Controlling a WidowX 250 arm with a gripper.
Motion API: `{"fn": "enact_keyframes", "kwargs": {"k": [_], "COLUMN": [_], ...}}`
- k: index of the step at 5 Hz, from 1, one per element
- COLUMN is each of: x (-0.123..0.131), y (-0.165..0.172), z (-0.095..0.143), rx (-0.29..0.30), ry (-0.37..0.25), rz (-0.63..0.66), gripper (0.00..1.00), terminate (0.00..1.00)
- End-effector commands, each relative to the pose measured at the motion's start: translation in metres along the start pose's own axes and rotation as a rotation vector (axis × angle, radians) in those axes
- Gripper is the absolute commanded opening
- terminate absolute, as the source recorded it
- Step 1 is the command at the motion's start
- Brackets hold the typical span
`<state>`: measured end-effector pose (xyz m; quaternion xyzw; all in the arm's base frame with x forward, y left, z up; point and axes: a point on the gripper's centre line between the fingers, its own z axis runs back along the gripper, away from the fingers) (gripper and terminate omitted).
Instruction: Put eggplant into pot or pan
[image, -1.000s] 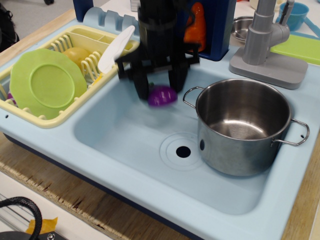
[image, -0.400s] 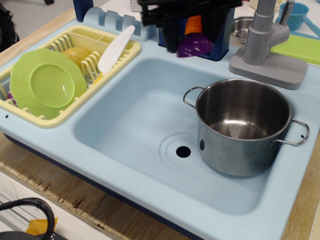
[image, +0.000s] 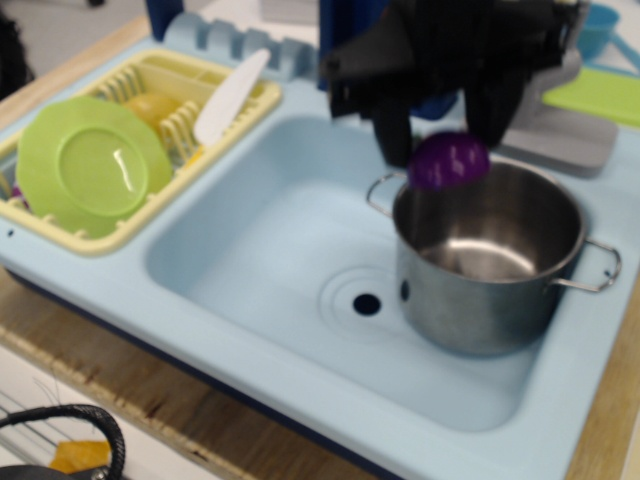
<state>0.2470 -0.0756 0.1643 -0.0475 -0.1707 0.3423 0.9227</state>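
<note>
Clamped between my black claw's (image: 447, 135) two prongs is the glossy purple plastic eggplant (image: 449, 161), hanging in the air over the back-left rim of the large shiny stainless-steel stockpot (image: 487, 258). That pot stands on the right side of the pale blue toy sink basin (image: 250, 250), its inside bare. I judge the carry step nearly done: next I need to bring the eggplant a little further toward the pot's middle, lower it past the rim, then let go. Blur hides the green cap.
</note>
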Motion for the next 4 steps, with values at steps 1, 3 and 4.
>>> {"fn": "enact_keyframes", "kwargs": {"k": [1,3,4], "x": [-0.0222,-0.0222,-0.0222], "y": [-0.0087,-0.0087,-0.0087], "z": [-0.0092,-0.0092,-0.0092], "rx": [-0.093,-0.093,-0.093], "ry": [0.024,0.024,0.024], "rz": [-0.030,-0.030,-0.030], "gripper": [0.00,1.00,1.00], "terminate": [0.00,0.00,1.00]}}
